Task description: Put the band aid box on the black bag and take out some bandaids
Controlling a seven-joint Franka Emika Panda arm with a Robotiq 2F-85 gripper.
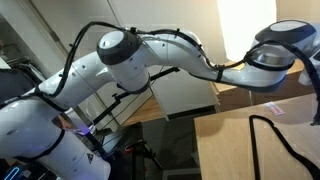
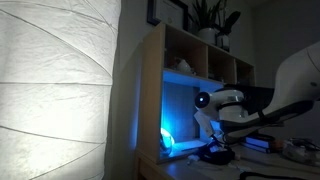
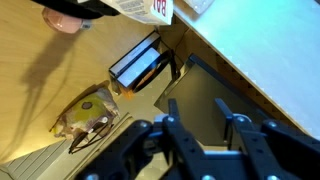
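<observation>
In the wrist view my gripper [image 3: 195, 103] is open and empty, its two dark fingers hanging over the black bag [image 3: 213, 84], which lies on the wooden surface against a pale edge. No blue and red carton shows plainly. A small dark flat rectangular box [image 3: 140, 64] with an orange edge lies on the wood just left of the bag. A white carton with red lettering [image 3: 148, 8] is cut off by the top edge; I cannot tell which of these is the band aid box. The gripper is in view in the second exterior view.
A crinkled gold-brown packet [image 3: 88, 112] lies left of the gripper and a pink object [image 3: 64, 20] sits at the top left. A black cable [image 1: 268, 140] runs across the wooden table [image 1: 235, 150]. A blue-lit shelf [image 2: 185, 95] stands behind the arm [image 2: 225, 105].
</observation>
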